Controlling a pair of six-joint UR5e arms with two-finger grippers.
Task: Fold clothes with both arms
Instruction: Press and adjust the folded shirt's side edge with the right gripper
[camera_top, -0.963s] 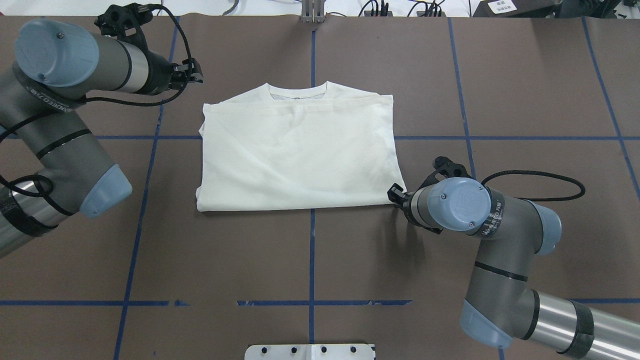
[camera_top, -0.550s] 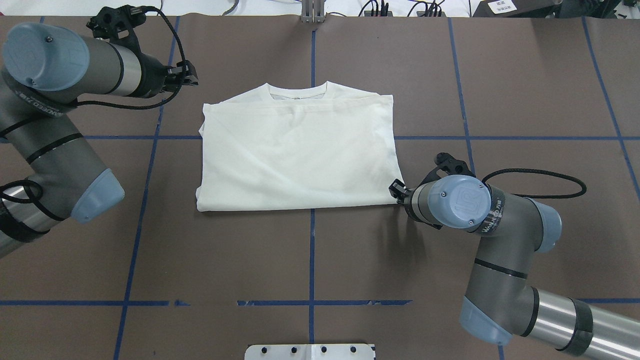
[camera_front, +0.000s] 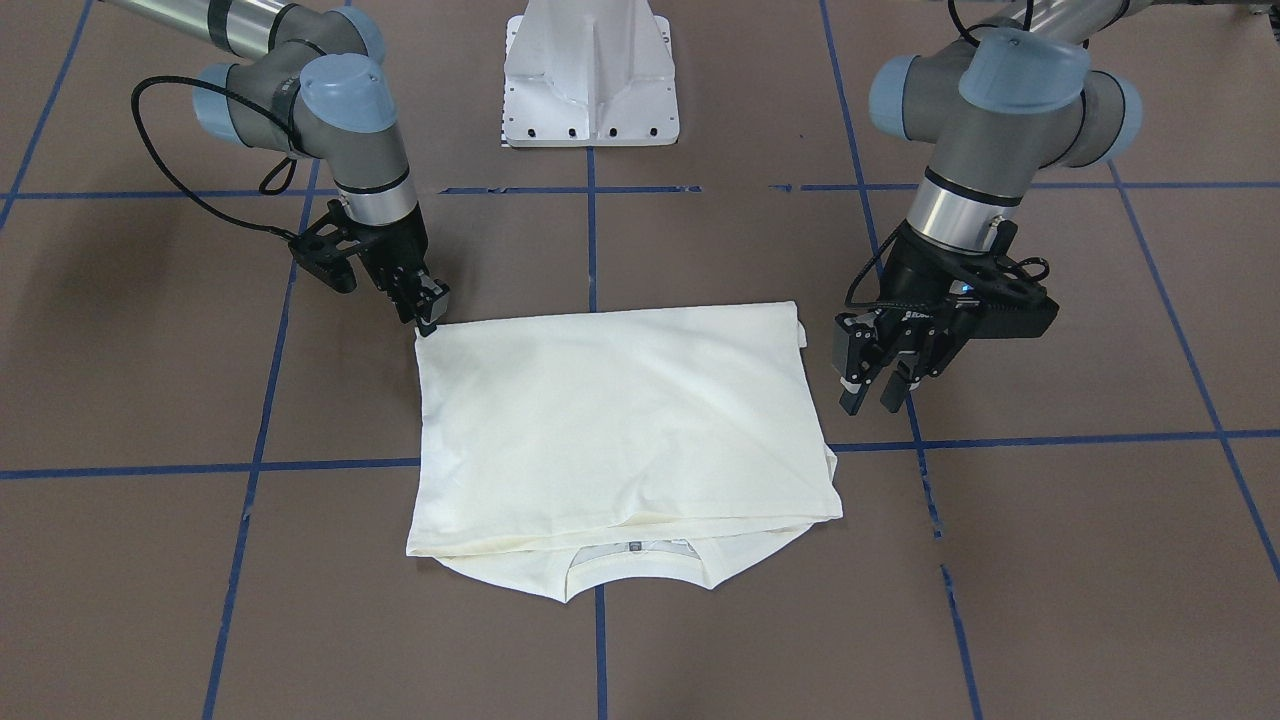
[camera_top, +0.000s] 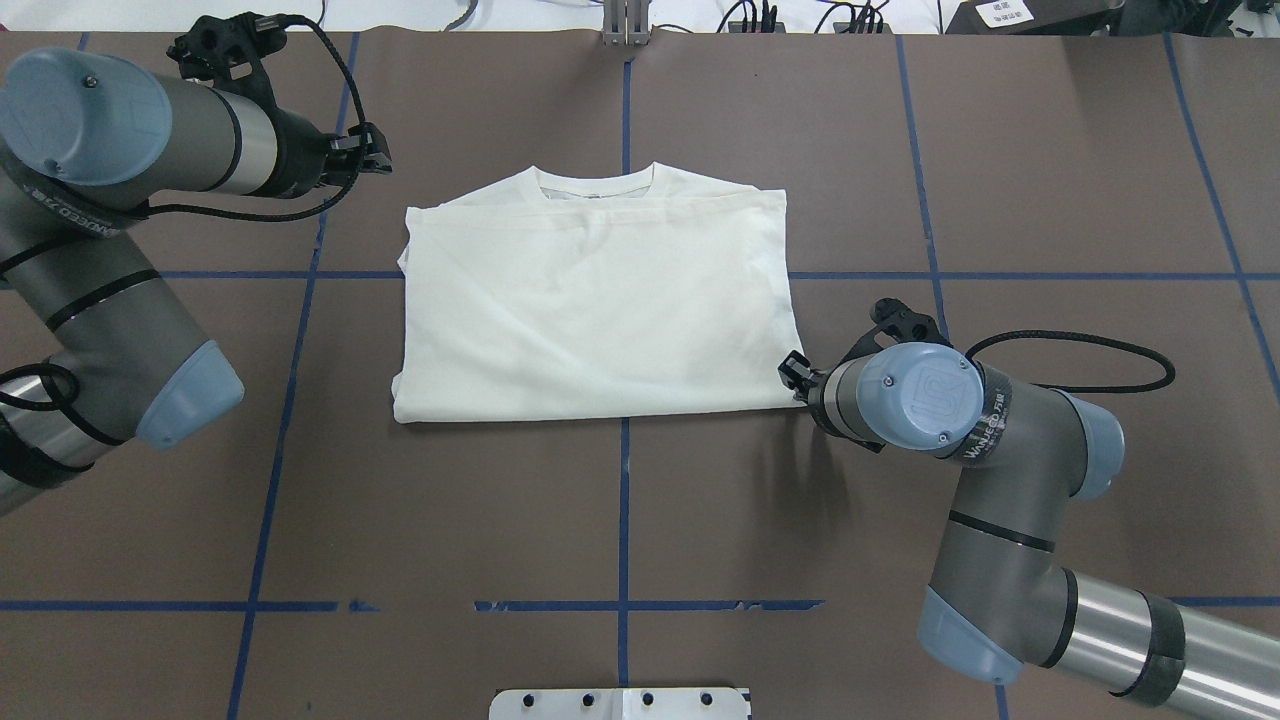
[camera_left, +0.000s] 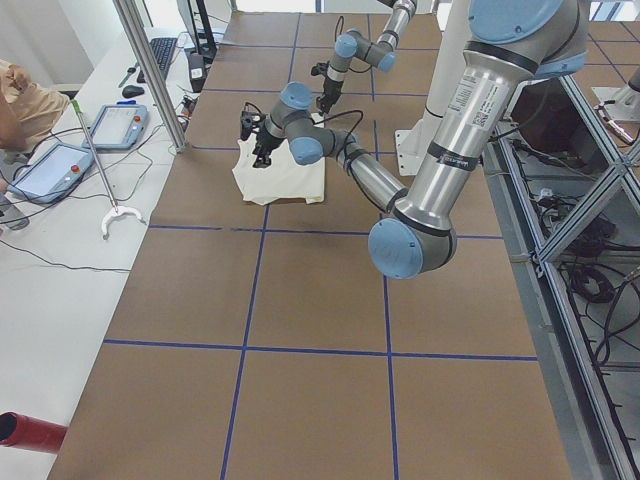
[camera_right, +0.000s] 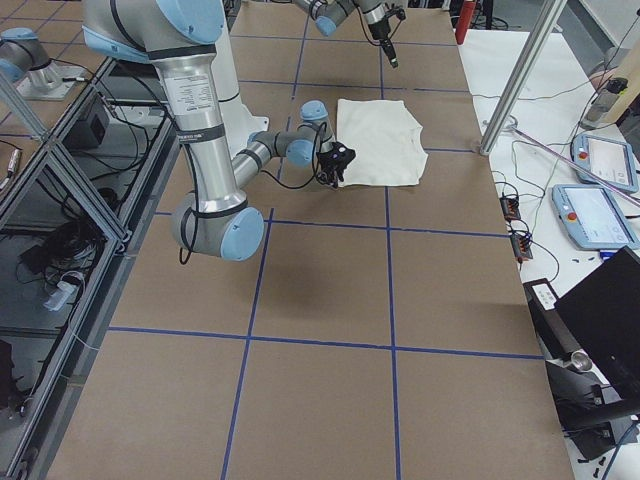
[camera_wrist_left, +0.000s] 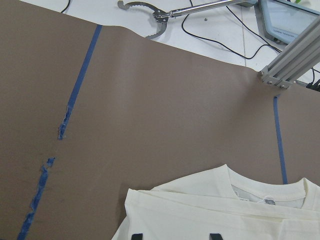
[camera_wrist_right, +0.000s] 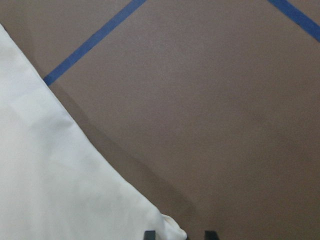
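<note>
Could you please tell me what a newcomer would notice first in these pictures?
A cream T-shirt, folded into a rectangle with its collar away from the robot, lies in the middle of the brown table, which is marked with a blue tape grid. The right gripper sits low at the shirt's corner nearest the robot, while the left gripper hangs open off the opposite side.

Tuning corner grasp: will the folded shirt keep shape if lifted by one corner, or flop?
Probably flops: the shirt lies in thin, creased layers, so it would likely drape and unfold. Layer edges sit offset near the collar, so a push may slide the top one.
</note>
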